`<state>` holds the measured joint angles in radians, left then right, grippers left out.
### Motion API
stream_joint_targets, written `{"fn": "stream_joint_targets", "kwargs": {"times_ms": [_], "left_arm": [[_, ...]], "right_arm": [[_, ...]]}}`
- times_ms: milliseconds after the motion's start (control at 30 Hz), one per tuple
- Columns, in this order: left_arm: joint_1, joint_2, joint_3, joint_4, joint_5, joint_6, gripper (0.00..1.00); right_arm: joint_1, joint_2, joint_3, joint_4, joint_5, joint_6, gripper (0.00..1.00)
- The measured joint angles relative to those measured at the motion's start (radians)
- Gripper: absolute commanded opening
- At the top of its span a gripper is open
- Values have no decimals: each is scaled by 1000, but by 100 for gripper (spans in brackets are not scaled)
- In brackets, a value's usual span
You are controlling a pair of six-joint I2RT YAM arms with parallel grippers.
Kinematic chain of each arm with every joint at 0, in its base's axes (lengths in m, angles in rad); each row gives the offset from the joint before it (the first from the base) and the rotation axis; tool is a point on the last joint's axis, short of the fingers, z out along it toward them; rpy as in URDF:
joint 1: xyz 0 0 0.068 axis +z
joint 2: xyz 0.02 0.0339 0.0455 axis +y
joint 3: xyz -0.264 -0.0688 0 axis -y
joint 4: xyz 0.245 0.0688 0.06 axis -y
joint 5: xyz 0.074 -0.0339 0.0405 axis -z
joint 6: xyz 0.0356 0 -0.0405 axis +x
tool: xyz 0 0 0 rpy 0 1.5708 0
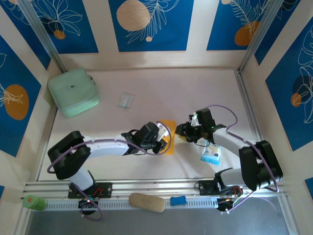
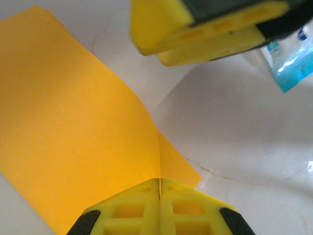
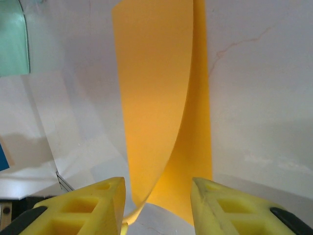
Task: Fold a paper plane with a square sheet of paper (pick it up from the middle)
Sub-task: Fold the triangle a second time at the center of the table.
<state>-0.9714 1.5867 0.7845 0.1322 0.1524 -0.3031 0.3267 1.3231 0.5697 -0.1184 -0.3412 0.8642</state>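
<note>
Left gripper [image 2: 159, 185]: fingers pressed together, pinching an edge of the thin orange-yellow sheet of paper [image 2: 73, 132].
Right gripper [image 3: 157, 191]: fingers spread, one on each side of the sheet's raised, curled edge; contact unclear.
Paper: mid-table between both grippers, one side curved upward, the rest lying on the white table [image 1: 161, 88].
Nearby: small blue-and-white packet [image 1: 211, 155] beside the right arm; mint-green pouch [image 1: 73, 92] at far left, well apart.

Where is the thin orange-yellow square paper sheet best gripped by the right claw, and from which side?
The orange-yellow paper sheet is probably best taken at its raised, curling edge, coming from the right: the left claw pinches its other side, and the flap arches off the table between the open fingers of the right claw.
</note>
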Motion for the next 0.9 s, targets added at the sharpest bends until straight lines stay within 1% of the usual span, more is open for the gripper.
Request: {"fn": "stream_joint_targets", "kwargs": {"times_ms": [67, 200, 300, 400, 533, 733, 800, 900], "left_arm": [[28, 0, -12, 23, 62, -34, 0], [47, 1, -23, 53, 123, -76, 0], [55, 1, -31, 74, 144, -103, 0], [63, 1, -42, 91, 153, -126, 0], [71, 1, -45, 95, 154, -141, 0], [71, 1, -45, 96, 154, -145, 0], [71, 1, -45, 96, 154, -145, 5], [71, 6, -45, 97, 158, -146, 9]], "right_arm": [[0, -18, -17, -6, 2, 1, 35], [26, -27, -53, 0, 3, 24, 22], [87, -16, -72, 10, 8, 46, 13], [156, 19, -74, 37, 30, 68, 8], [215, 71, -74, 75, 56, 96, 6], [242, 121, -65, 100, 107, 105, 3], [244, 144, -57, 96, 116, 101, 3], [243, 159, -42, 95, 124, 86, 3]]}}
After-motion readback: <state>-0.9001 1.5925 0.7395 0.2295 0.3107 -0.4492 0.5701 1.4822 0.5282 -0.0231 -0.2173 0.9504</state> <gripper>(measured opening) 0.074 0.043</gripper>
